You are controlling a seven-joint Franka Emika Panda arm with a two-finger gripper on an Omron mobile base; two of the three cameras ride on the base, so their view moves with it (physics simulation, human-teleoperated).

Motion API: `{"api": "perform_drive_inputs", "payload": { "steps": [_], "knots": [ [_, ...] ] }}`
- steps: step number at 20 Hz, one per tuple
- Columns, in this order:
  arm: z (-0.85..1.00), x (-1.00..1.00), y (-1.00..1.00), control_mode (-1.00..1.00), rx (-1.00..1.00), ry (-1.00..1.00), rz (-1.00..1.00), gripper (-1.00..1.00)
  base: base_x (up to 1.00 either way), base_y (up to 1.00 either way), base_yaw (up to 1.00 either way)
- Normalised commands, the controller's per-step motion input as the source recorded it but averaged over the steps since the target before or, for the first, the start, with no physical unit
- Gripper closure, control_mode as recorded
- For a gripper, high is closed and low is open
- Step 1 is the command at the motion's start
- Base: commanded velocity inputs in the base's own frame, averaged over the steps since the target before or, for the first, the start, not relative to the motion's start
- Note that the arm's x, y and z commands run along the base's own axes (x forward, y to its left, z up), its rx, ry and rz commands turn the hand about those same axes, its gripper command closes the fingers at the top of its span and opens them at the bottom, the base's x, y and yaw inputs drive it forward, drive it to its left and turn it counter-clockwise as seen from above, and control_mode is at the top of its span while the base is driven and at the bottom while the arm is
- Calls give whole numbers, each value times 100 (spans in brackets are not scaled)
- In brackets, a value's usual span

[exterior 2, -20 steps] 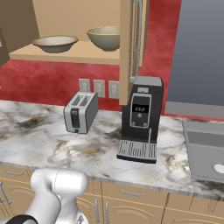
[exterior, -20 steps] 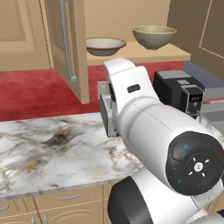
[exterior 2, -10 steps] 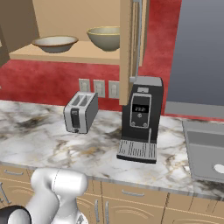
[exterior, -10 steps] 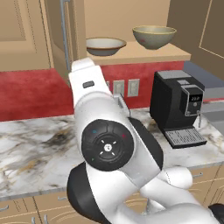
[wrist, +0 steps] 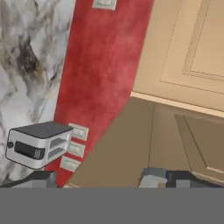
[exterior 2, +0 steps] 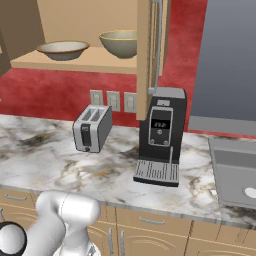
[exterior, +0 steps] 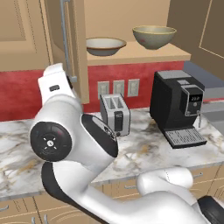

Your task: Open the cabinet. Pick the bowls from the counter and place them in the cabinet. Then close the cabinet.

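Two round bowls, one shallow tan-rimmed (exterior: 105,45) and one deeper olive-yellow (exterior: 154,36); one silver two-slot toaster (exterior: 115,114); one black coffee machine (exterior: 177,107); four white wall outlets (exterior: 118,88).

Both bowls (exterior: 105,45) sit inside the cabinet (exterior: 144,54), above the toaster (exterior: 115,114) on the counter (exterior 2: 45,155), coffee machine (exterior: 178,107) right of the toaster.

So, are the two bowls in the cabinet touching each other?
Apart. The right base view shows bare shelf between the shallow bowl and the deeper bowl; the left base view shows the same gap.
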Motion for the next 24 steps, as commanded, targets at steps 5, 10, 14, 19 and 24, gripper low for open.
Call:
{"api": "perform_drive_inputs", "payload": {
  "steps": [5,10,14,19,24],
  "knots": [
    [0,54,33,-100,0,-7,-7,-100,0,0,0],
    [0,49,16,-100,0,-8,-8,-100,0,0,0],
    [0,32,1,-100,0,-7,-10,-100,0,0,0],
    [0,15,0,-100,0,-6,-16,-100,0,0,0],
    [0,14,0,-100,-1,-7,-18,-100,0,0,0]
  ]
}}
